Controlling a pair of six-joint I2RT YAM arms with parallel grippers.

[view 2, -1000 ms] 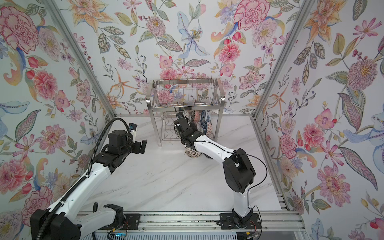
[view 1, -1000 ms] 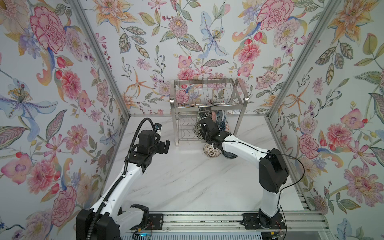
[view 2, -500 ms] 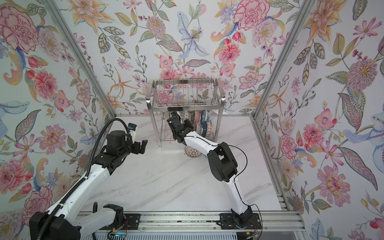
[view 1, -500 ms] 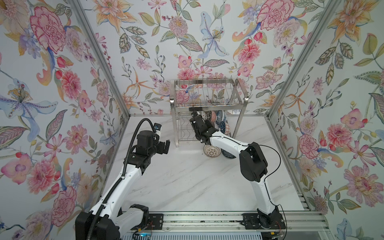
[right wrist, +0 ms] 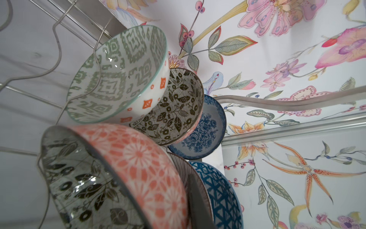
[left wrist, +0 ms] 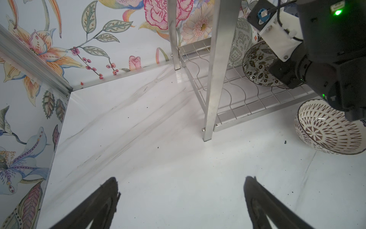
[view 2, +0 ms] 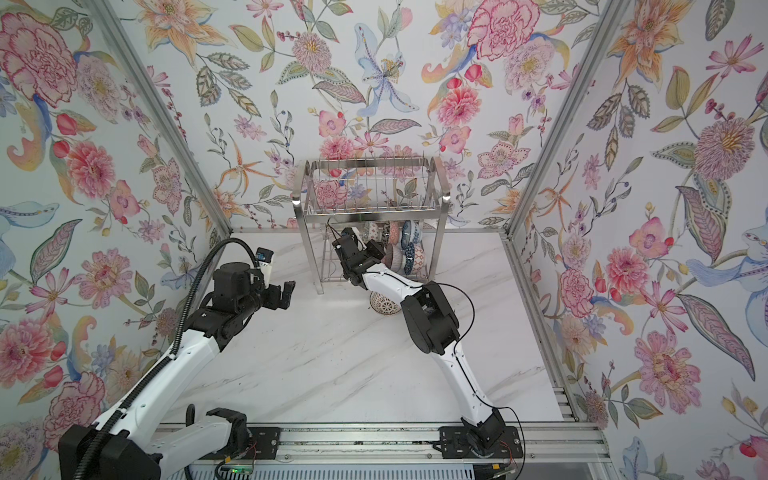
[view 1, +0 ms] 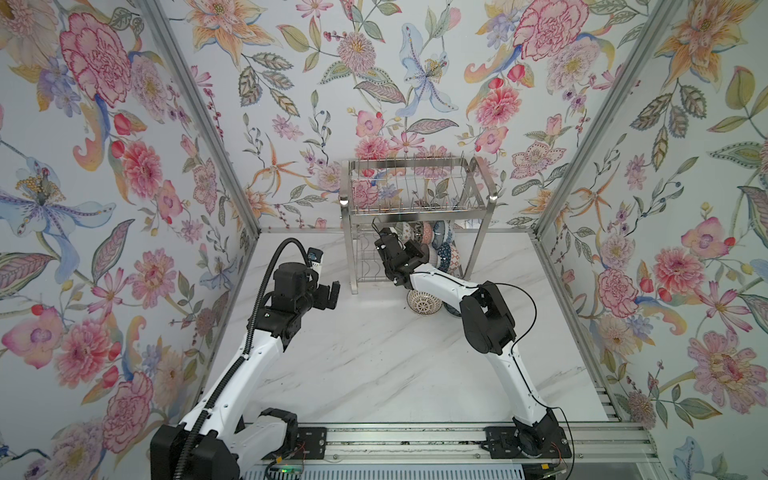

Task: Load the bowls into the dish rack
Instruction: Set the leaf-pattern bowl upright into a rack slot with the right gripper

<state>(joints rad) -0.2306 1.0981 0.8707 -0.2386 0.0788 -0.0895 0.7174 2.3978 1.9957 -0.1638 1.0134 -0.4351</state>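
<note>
Right gripper (view 1: 415, 251) first, in both top views: tucked under the rack's (view 1: 415, 215) upper shelf, reaching into the lower one from the front. Jaws too small to read there. Racked bowls (view 1: 445, 245) crowded into the right half of that shelf, wavy wires to the left bare. White bowl (view 1: 423, 302) out on the table (view 1: 353, 353), just beside the right forearm and well apart from the left gripper (view 1: 329, 293), wide and empty off the rack's front left leg.

Left wrist view: fingers (left wrist: 107, 198) spread wide over bare table, nothing between. Past the rack leg, coral bowl (left wrist: 259, 65) (black-leaf lining toward this camera) up on edge over the lower wires, touching the right gripper's black body. Green bowl (left wrist: 240, 39) behind it. White bowl (left wrist: 326, 134) on the table in front of the shelf, below the right wrist.

Right wrist view: coral bowl (right wrist: 138, 168) nearest, on edge, mouth toward the bare wires, back against a striped bowl (right wrist: 182, 168). One dark finger (right wrist: 196, 198) along its outer wall, the second hidden. Pinched narrow on that bowl, by the look of it. Resting in a wire dip or just above one: cannot tell.

Likely hinge of the coming move: dip straight below the bowl, row close behind it, so down, let go, then back out frontward. Afterwards, white bowl far nearer the right arm.
</note>
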